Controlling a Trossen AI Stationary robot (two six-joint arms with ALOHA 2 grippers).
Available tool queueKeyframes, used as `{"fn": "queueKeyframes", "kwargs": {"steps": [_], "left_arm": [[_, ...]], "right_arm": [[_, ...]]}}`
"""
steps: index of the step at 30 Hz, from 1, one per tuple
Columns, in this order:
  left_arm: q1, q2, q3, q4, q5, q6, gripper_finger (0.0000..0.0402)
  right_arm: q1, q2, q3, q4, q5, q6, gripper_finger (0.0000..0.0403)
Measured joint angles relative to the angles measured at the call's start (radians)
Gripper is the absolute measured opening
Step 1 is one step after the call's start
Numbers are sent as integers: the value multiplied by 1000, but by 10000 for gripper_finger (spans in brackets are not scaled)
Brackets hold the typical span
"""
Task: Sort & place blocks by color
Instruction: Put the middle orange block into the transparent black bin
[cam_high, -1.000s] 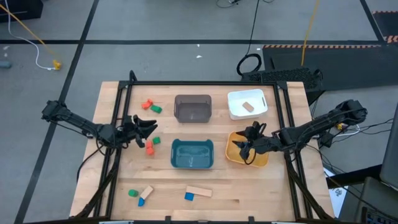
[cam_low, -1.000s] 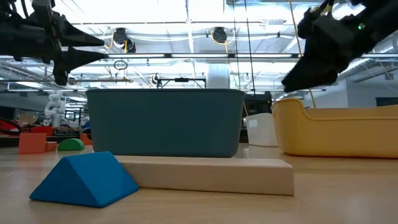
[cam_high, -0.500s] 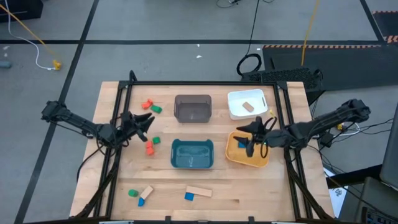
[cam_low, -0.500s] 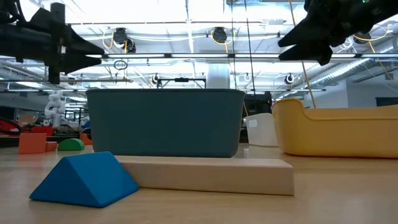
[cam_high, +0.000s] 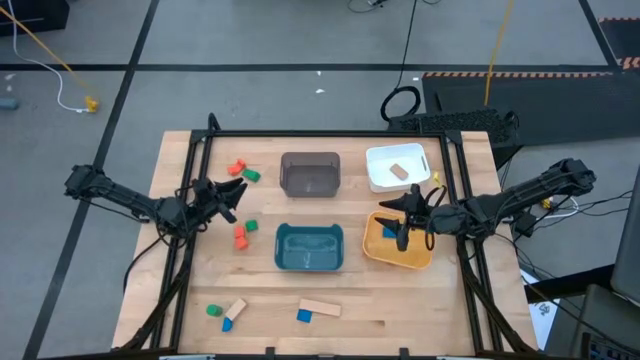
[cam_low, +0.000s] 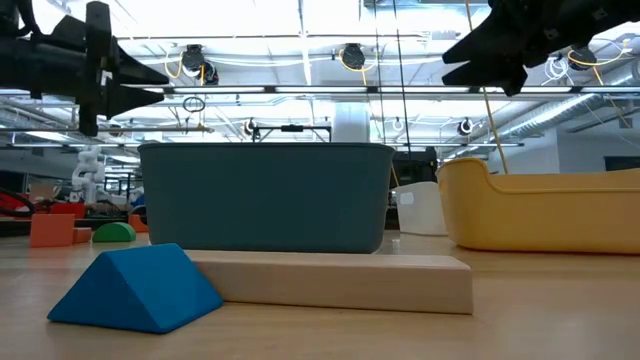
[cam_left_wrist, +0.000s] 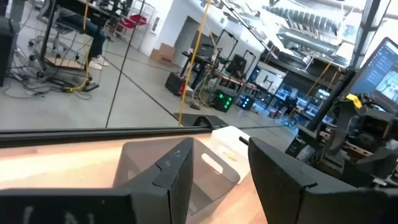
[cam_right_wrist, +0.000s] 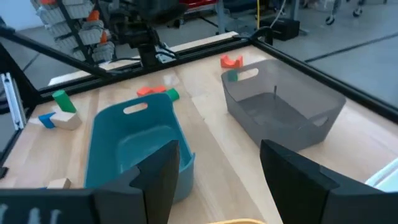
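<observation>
Right now the right gripper (cam_high: 412, 213) is hanging w/ fingers spread and empty, over the upper-left part of the yellow tray (cam_high: 421, 260) at mid-right of the high view; a blue block (cam_high: 391, 231) is lying inside that tray just below the fingertips. In the low view this gripper (cam_low: 470, 62) is sitting at upper right, above the tray's rim (cam_low: 540, 205).

The left gripper (cam_high: 234, 195) is hovering at mid-left of the high view, fingers a bit apart w/ nothing between them, pointing toward frame centre. Just above it, a red block (cam_high: 236, 168) and a green block (cam_high: 250, 176) are lying side by side; just below it, another green block (cam_high: 250, 226) and an orange-red pair (cam_high: 240, 237) are resting on the table (cam_high: 180, 290).

Toward centre, the grey tray (cam_high: 310, 174) is sitting above the teal tray (cam_high: 309, 247); the white tray (cam_high: 397, 167) at upper right is holding a plain wood piece (cam_high: 399, 171).

Along the bottom edge: a green block (cam_high: 212, 311), a wood bar (cam_high: 236, 309) and a small blue piece (cam_high: 227, 324) are clustering at lower left; a blue wedge (cam_high: 304, 316) is touching a wood plank (cam_high: 321, 308) at bottom centre, close-up in the low view (cam_low: 135, 290).
</observation>
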Motion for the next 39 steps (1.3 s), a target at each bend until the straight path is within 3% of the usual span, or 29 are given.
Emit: {"fn": "queueKeyframes", "kwargs": {"steps": [7, 10, 13, 17, 20, 29, 34, 39], "left_arm": [[29, 0, 0, -2, -16, -75, 154], [39, 0, 0, 1, 71, -58, 154], [48, 0, 0, 3, 92, -70, 154], [59, 1, 24, 1, 285, -68, 154], [60, 18, 62, -22, 331, -44, 154], [60, 173, 295, -443, 359, -118, 154], [60, 305, 430, -731, 544, -292, 154], [31, 474, 503, -867, 687, -397, 154]], "right_arm": [[0, -5, 0, 0, 0, -72, 215], [0, -5, 0, 0, 0, -95, 215], [-2, -5, 0, 0, 1, -114, 215], [-19, -13, 0, 8, -1, -121, 215], [-30, -32, 0, 7, -1, -122, 215], [-36, -86, 0, 30, -3, -121, 215], [-36, -102, 0, 36, -2, -117, 215], [-46, -113, 0, 38, -2, -117, 215]]}}
